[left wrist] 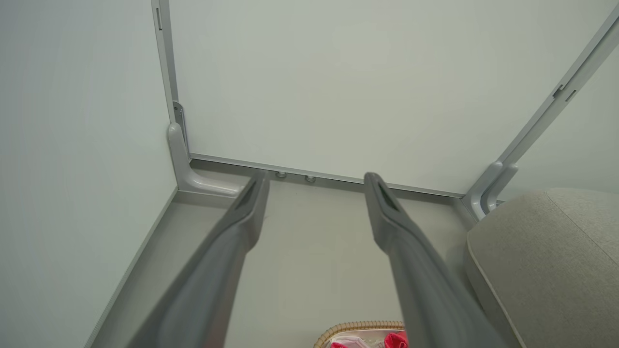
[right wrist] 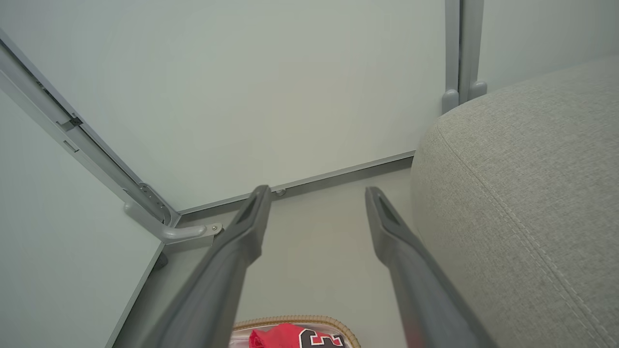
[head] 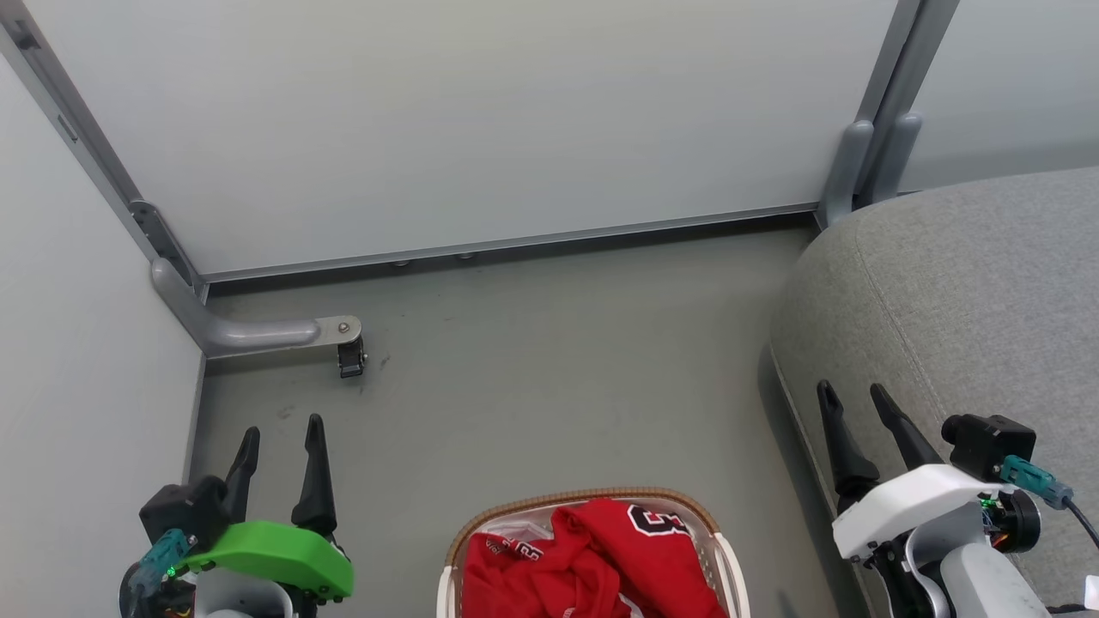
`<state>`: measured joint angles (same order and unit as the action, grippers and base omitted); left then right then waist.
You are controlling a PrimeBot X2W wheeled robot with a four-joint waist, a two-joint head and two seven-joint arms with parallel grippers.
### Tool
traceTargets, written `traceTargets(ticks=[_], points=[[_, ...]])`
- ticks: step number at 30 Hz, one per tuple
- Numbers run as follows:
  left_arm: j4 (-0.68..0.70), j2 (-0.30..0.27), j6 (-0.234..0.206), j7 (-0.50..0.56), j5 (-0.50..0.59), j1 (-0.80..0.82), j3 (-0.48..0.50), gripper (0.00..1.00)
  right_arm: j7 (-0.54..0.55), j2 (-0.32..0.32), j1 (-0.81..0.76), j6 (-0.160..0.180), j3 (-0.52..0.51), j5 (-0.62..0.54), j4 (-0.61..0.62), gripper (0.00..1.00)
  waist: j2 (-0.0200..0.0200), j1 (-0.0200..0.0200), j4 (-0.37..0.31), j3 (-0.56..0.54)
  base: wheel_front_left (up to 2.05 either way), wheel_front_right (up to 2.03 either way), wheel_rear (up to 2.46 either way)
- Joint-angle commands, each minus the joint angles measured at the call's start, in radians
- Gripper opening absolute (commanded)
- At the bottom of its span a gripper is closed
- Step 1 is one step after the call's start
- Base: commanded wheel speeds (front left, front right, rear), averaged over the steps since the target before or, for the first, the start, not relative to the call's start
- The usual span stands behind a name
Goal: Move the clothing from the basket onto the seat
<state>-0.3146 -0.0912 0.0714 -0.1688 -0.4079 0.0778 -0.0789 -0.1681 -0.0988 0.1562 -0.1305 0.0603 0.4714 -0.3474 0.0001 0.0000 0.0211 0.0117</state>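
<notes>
Beside the basket (head: 592, 494), left gripper (head: 283, 426) and right gripper (head: 852, 388) hover, fingers (head: 316, 468) spread.

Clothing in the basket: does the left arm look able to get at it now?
Probably yes. The left gripper is open and empty beside the basket, bare floor lies between them, and the red clothing sits heaped near the uncovered rim.

Bright red clothing (head: 592, 558) with a black-and-white number and lettering lies in a white perforated basket (head: 592, 494) with a brown woven rim, bottom centre. Grey fabric seat (head: 962, 300) at right; grey floor (head: 558, 369); pale walls (head: 472, 129).
</notes>
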Motion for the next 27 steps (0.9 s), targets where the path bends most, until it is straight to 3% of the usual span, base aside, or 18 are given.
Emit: traceTargets(ticks=[1, 10, 27], points=[[0.006, -0.009, -0.004, -0.01, 0.032, 0.005, -0.002, 1.0, -0.012, -0.007, 0.025, 0.0, 0.001, -0.031, -0.002, 1.0, -0.0001, 0.0, 0.0, 0.0, 0.0, 0.0, 0.0], [0.001, 0.0, -0.007, -0.029, 0.1, -0.008, 0.001, 1.0, -0.032, -0.003, 0.022, 0.0, 0.002, -0.111, -0.024, 1.0, -0.0001, 0.0, 0.0, -0.002, 0.0, 0.0, 0.0], [0.005, 0.028, 0.033, -0.065, 0.223, -0.029, 0.027, 1.0, -0.066, 0.009, 0.013, 0.0, -0.015, -0.24, -0.044, 1.0, -0.0001, 0.0, -0.004, 0.001, 0.0, 0.0, 0.0]])
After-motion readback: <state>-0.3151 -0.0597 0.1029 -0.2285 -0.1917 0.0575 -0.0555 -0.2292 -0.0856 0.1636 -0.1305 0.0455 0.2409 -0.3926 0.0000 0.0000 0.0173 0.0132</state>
